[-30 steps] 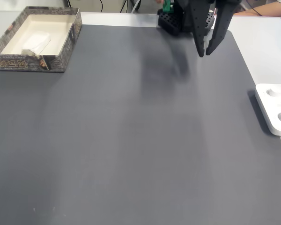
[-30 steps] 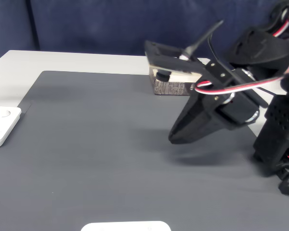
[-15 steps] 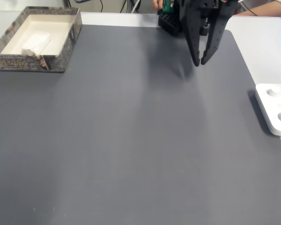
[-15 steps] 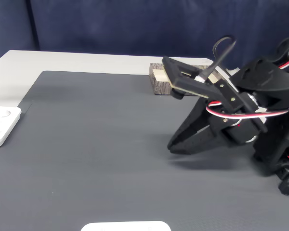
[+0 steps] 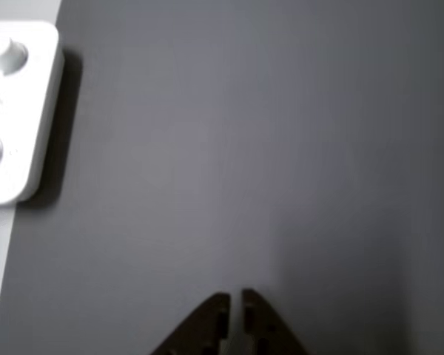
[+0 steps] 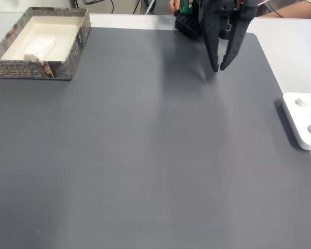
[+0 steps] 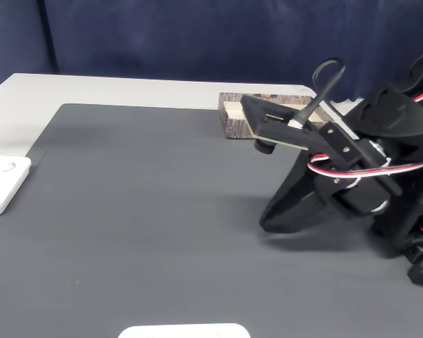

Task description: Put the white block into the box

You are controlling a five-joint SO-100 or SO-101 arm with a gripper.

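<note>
Dark grey mat [image 6: 145,155] over a pale table, deep blue curtain behind in a fixed view. Far in the mat's top-left corner of a fixed view: rectangular box with cream inside and dark speckled rim [image 6: 41,70], and lying on its floor the plain white rectangular block [image 6: 40,47], long axis slanted from lower left to upper right, toward the box's left half. Black two-finger gripper [image 6: 218,68] well apart from both, up at the top right of that view close to the arm's base, so block and box lie far to the left of the fingers. Fingers drawn almost together, a thin slit between the tips in the other view [image 5: 234,296], nothing held. Arm folded low, gripper tilted down and forward, tips hanging just above bare mat in a fixed view [image 7: 264,224], box [image 7: 236,127] behind it. Flat white rounded device with round buttons [image 6: 303,122] off at the mat's right edge, apart from everything. Judged from the block's place inside the box: placing done, nothing left to grasp, only a retreat to rest.
</note>
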